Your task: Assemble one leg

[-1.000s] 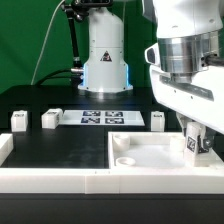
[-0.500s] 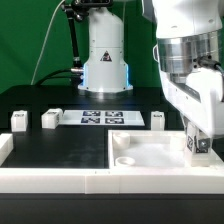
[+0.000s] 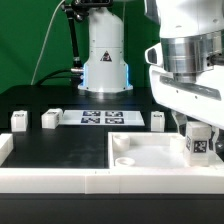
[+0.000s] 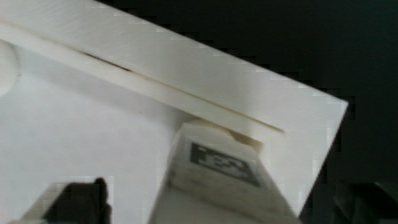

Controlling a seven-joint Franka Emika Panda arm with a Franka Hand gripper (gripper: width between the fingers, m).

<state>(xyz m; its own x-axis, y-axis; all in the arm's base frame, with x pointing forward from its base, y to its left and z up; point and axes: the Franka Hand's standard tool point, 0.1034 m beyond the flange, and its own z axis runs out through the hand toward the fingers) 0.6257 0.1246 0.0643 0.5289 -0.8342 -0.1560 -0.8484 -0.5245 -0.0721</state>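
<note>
My gripper (image 3: 196,128) is at the exterior view's right, over the near right corner of the large flat white panel (image 3: 150,152). It is open around a leg (image 3: 199,143), a small white block whose marker tag faces the camera. The leg stands upright at that corner. In the wrist view the same leg (image 4: 222,165) runs between my dark fingers (image 4: 75,200), above the panel's edge (image 4: 160,85). Three more legs (image 3: 18,121) (image 3: 50,119) (image 3: 158,120) lie in a row on the black table.
The marker board (image 3: 100,118) lies flat on the table between the loose legs. The robot's base (image 3: 105,60) stands behind it. A white rim (image 3: 50,176) runs along the front of the table.
My gripper has opened around the leg. The leg's tag now faces the camera more squarely. The other legs have not moved.
</note>
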